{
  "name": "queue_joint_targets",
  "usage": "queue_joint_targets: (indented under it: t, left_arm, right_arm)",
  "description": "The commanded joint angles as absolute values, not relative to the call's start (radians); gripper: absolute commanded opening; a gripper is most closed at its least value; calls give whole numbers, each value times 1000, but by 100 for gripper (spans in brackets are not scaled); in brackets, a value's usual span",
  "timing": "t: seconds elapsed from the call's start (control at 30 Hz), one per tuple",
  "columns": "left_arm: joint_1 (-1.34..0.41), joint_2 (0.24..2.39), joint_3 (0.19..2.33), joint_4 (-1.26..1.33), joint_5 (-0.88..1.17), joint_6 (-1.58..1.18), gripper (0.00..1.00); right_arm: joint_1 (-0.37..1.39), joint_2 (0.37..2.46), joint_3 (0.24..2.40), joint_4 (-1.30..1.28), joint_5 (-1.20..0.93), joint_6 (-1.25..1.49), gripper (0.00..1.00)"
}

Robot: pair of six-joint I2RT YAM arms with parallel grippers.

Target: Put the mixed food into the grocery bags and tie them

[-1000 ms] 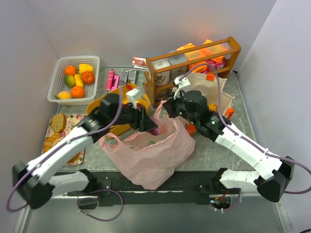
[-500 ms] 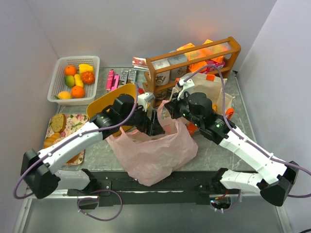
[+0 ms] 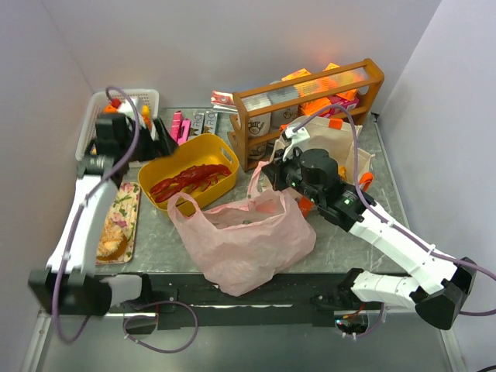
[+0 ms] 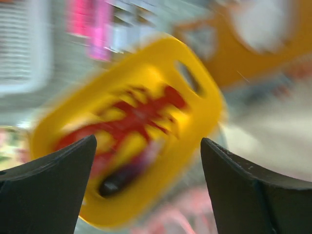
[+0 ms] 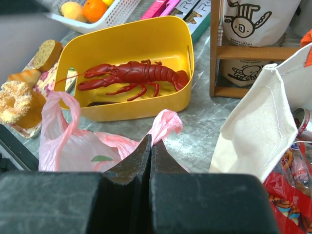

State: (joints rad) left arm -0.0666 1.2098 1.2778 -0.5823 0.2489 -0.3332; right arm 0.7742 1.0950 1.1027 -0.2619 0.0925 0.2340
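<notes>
The pink plastic bag lies slumped at the table's middle front. My right gripper is shut on its right handle, and the left handle stands free. Something green shows through the plastic. The cream tote stands behind my right arm, with red snack packets at its edge. My left gripper is open and empty, raised at the far left by the white mesh basket. Its wrist view is blurred and looks down on the yellow tub. An orange lies in the basket.
The yellow tub holds the red lobster and a dark object. A wooden rack with boxes and cups stands at the back. A floral tray with bread lies at the left. Pink and dark packets lie behind the tub.
My left arm has pulled out of the bag's mouth and swung far left to the basket. The bag's left handle still stands up. My right gripper has kept its hold.
</notes>
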Motion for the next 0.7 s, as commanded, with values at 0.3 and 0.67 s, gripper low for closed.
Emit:
queue_joint_targets:
  t: [0.3,0.67]
  left_arm:
    - [179,1897,1817,-548,-123,-351,79]
    - [250,2203,2019,-560,-60,-350,78]
  right_arm:
    - [769,1114,1198,-247,81,176,0]
    - [767,1141,1235,-299,149,163,0]
